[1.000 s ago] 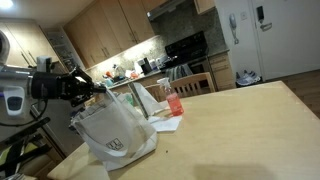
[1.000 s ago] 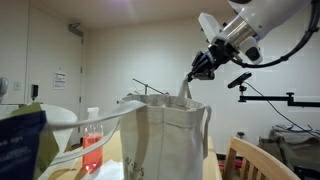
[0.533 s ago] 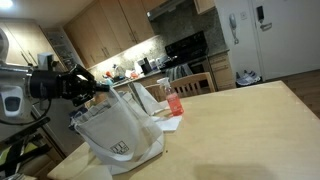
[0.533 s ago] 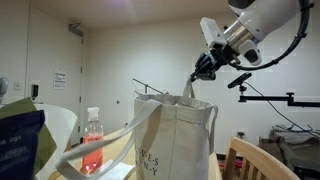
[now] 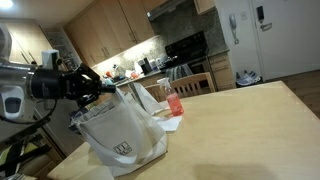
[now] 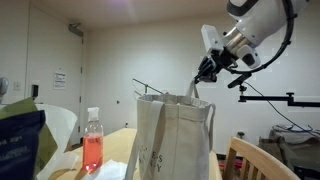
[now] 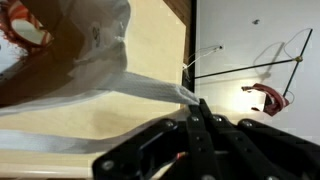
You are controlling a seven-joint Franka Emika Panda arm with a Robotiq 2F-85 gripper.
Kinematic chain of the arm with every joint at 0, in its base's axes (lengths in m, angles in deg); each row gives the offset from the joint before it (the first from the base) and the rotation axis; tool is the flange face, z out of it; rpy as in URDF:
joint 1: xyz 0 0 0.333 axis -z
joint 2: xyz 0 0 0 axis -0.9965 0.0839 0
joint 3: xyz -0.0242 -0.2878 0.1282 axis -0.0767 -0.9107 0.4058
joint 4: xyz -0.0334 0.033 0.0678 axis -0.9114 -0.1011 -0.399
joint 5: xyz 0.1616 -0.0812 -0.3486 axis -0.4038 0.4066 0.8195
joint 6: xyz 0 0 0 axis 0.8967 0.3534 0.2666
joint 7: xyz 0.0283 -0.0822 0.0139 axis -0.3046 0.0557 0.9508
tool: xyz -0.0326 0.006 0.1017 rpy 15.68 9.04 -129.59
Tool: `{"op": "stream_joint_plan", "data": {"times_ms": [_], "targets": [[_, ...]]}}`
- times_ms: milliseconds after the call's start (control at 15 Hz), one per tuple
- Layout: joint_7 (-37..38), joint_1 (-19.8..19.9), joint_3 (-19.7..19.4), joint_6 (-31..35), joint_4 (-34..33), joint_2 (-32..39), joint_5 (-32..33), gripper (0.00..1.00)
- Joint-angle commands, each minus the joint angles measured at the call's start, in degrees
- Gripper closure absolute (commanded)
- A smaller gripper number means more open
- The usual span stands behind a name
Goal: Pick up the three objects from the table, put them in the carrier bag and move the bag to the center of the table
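In an exterior view the arm (image 5: 45,85) is reaching in level from the left, with its dark gripper (image 5: 97,86) hanging over the bag's near top edge. In the other exterior view the white arm (image 6: 250,25) is bending down from the upper right, and the gripper (image 6: 204,74) is pointing down at the bag's rim. In the wrist view the black fingers (image 7: 190,135) are closing to a narrow point and pinching the bag's handle (image 7: 150,88), which is stretching taut as a thin pale strip.

The bag (image 5: 125,135) is standing upright on the table near its left corner, with its mouth gaping open. It is whitish, softly folded and opaque, with a dark logo low on its side. In the other exterior view the bag (image 6: 175,135) is showing vertical folds and a loose loop handle. A blurred dark-blue carton (image 6: 20,140) is standing in the left foreground. A pink-red bottle (image 6: 93,148) with a white cap is standing just right of it, apart from the bag. In the wrist view something red is showing at the upper left, too blurred to name.

The table (image 5: 240,120) is smooth and pale tan. Behind it wooden cabinets (image 5: 110,30) and a black stove (image 5: 190,50) are lining a lit kitchen wall. A wooden chair (image 6: 250,160) is standing at the lower right.
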Motion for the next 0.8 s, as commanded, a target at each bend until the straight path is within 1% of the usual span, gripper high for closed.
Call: {"op": "stream_joint_plan", "data": {"times_ms": [0,133,267,400,600,733], "targets": [[-0.1,8.2,0.9,0.2,-0.5,0.5,-1.5,0.99],[-0.2,12.8,2.4,0.2,-0.9,0.9,-1.8,0.99],[-0.2,16.5,4.4,0.6,-1.2,1.3,-2.3,0.99],[-0.3,20.6,7.7,1.7,-1.1,0.5,-3.5,0.99],[-0.3,23.3,11.1,2.8,-1.6,-1.8,-4.7,0.99],[0.4,22.8,11.7,3.4,-2.0,-4.5,-5.7,0.99]]}}
